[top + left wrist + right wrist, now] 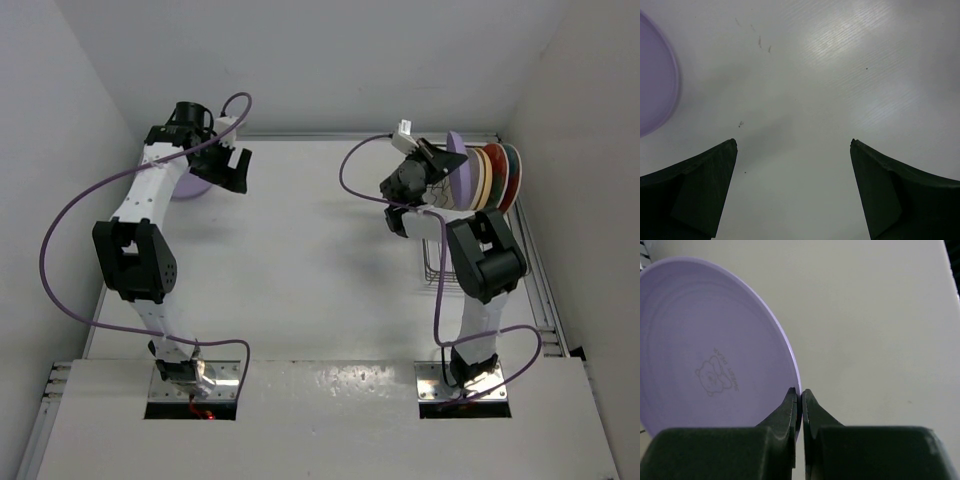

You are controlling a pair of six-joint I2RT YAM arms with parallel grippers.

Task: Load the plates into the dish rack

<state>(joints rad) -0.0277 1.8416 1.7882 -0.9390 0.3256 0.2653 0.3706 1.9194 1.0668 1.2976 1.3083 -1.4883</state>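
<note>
My right gripper (443, 165) is shut on the rim of a lilac plate (460, 178), holding it upright on edge at the left end of the row in the dish rack (431, 262). In the right wrist view the gripper (801, 392) pinches the plate (715, 350) at its right edge. Right of it stand a yellow-orange plate (484, 176) and a red patterned plate (498, 172). A second lilac plate (188, 186) lies flat on the table at the far left. My left gripper (234, 168) hovers open just right of it; in the left wrist view the plate (655, 80) shows left of the empty gripper (792, 142).
White walls close in the table (310, 270) on the left, back and right. The rack stands against the right wall, partly hidden by my right arm (485, 260). Purple cables loop from both arms.
</note>
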